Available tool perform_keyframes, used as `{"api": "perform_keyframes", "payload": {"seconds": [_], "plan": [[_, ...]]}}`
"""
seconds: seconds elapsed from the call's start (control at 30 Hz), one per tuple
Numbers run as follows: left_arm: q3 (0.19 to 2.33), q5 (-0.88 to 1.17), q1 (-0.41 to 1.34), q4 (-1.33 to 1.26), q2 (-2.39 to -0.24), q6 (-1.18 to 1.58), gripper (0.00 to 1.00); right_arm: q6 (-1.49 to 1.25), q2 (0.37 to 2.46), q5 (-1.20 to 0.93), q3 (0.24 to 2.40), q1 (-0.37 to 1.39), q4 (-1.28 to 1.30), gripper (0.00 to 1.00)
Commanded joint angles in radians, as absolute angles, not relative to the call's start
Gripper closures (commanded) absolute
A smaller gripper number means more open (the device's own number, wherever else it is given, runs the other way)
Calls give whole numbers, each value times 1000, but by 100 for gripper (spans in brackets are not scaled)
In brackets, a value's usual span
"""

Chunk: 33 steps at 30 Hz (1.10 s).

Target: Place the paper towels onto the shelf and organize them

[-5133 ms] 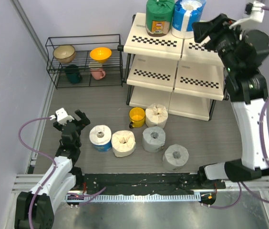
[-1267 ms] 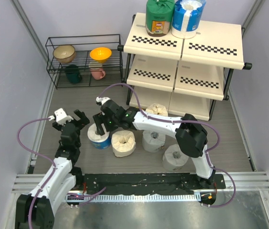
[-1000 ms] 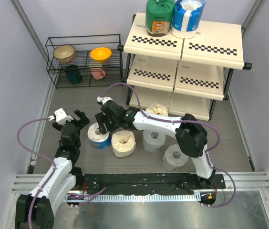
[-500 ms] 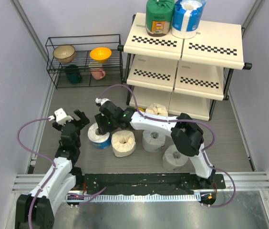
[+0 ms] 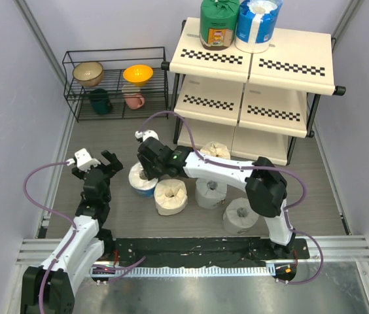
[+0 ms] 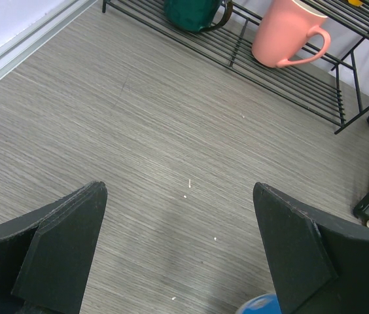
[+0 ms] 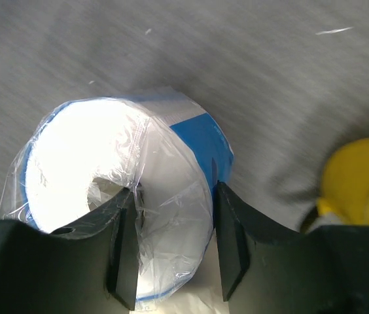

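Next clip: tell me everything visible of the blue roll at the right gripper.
The blue roll is a fat white paper cylinder with a hollow core, sealed in crinkled clear plastic with a blue band around its side. Its core opening faces the wrist camera. The right gripper pinches its wall: one of the jaws in the core, the other against the blue outside. A yellow cup stands nearby, apart. Its base is hidden.

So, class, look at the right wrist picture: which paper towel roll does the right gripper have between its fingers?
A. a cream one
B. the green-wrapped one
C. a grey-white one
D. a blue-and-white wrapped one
D: the right gripper has the wall of the blue-and-white wrapped roll between its fingers, one finger in the hollow core and the other outside.
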<state>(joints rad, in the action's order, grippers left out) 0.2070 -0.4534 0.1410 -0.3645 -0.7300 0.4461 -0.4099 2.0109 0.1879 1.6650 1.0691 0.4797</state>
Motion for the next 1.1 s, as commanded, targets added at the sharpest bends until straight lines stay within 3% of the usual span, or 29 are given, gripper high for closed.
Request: {"api": "perform_keyframes", "payload": {"seconds": [0.0, 0.3, 0.63, 0.87, 1.07], "plan": [[207, -479, 137, -390, -716, 457, 0, -374, 1826, 434, 1697, 1063, 491, 77], [207, -479, 137, -390, -716, 457, 0, -312, 1536, 650, 1729, 1058, 414, 77], [209, -477, 137, -390, -719, 457, 0, -46, 1277, 919, 1977, 1058, 333, 72], [212, -474, 138, -390, -726, 456, 0, 257, 1056, 1127, 1763, 1058, -96, 72], [215, -471, 138, -390, -729, 454, 0, 604, 1034, 1204, 1680, 1058, -520, 74]]}}
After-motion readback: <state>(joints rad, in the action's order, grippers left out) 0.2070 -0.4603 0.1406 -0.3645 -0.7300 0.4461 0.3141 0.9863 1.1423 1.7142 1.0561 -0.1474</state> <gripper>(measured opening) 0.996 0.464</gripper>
